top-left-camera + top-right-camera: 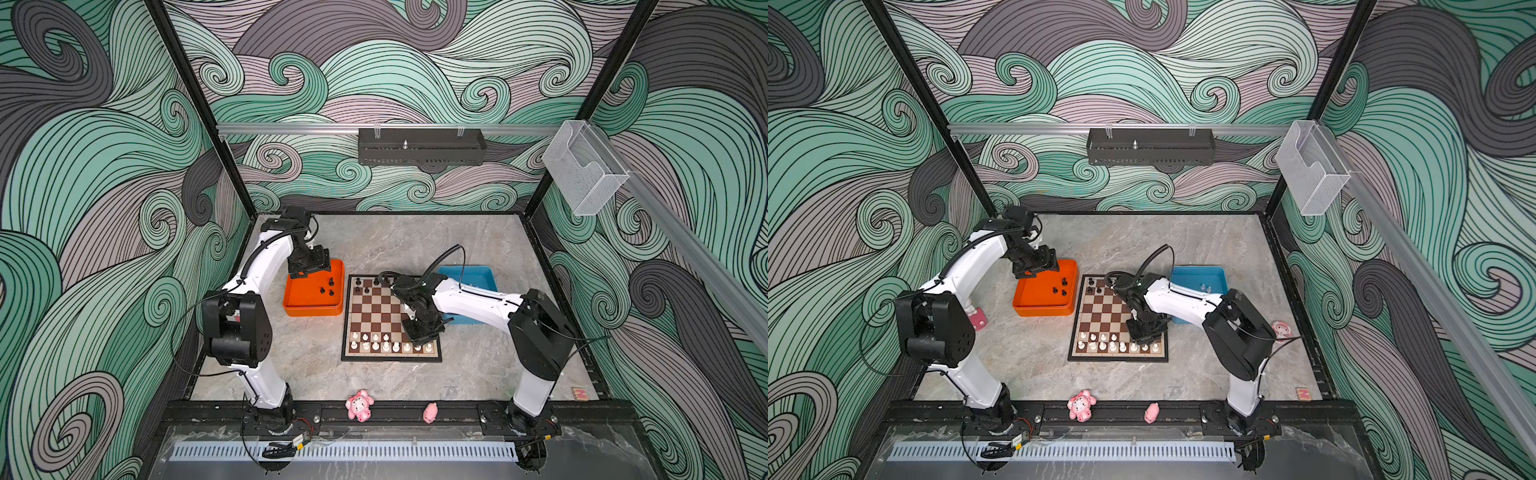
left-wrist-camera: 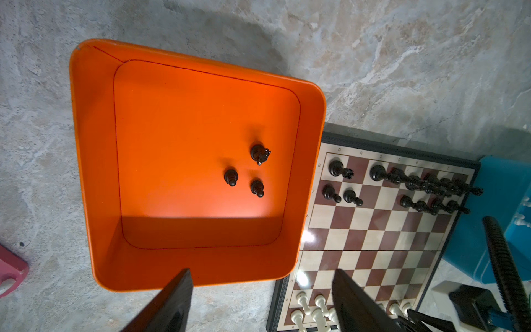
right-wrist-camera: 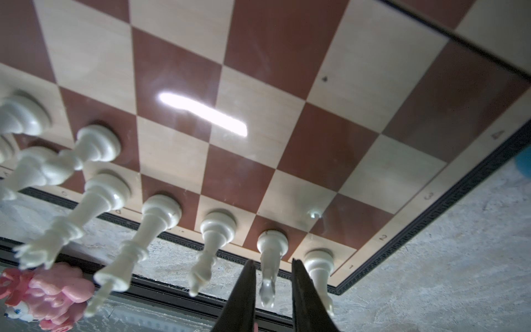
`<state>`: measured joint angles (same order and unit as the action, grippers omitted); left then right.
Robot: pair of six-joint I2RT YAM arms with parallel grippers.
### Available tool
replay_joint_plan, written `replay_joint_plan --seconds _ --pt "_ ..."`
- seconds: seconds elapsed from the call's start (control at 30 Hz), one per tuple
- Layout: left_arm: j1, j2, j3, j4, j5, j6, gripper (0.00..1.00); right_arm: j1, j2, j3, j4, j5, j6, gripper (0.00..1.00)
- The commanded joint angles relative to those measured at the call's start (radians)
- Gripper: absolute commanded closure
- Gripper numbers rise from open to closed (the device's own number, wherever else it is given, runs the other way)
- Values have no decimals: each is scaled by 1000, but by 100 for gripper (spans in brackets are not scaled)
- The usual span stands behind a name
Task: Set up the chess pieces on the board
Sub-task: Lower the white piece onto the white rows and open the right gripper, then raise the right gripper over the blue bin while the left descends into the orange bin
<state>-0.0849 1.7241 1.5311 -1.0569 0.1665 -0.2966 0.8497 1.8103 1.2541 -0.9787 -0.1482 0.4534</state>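
Grey marbled tabletop is carrying the board, which is lying flat at centre, between the orange tray on its left and the blue tray on its right. Over the orange tray the left gripper is hovering, jaws standing wide with nothing between them. At the near edge of the board the right gripper is reaching down, jaws parted narrowly either side of a white piece that is standing on its own square in the nearest row. A sliver of gap is showing on each side, so I am reading it as not gripped. Step in hand, by my judgement: seating white's back row. White pieces are filling that row and part of the pawn row; black pieces are occupying the far two rows, with gaps. Three black pieces are waiting upright in the orange tray. The next move is calling for a straight lift, clearing the corner piece just beside, then a fetch from a tray.
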Motion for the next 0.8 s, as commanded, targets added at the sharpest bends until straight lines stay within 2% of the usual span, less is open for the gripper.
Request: replay_joint_plan --seconds 0.0,0.17,0.33,0.43,0.57,0.77 --pt "10 -13 -3 0 7 4 21 2 -50 49 -47 48 1 74" --pt "10 -12 1 -6 -2 -3 21 -9 -87 97 -74 76 -14 69" --pt "11 -7 8 -23 -26 -18 20 -70 -135 152 -80 89 -39 62" --pt "13 3 16 -32 -44 -34 18 -116 -151 199 -81 109 -60 43" --pt "19 24 28 -53 -68 -40 16 -195 -183 246 -75 138 -76 1" --pt "25 46 17 -54 -80 -33 8 -356 -262 233 -12 93 -84 0"
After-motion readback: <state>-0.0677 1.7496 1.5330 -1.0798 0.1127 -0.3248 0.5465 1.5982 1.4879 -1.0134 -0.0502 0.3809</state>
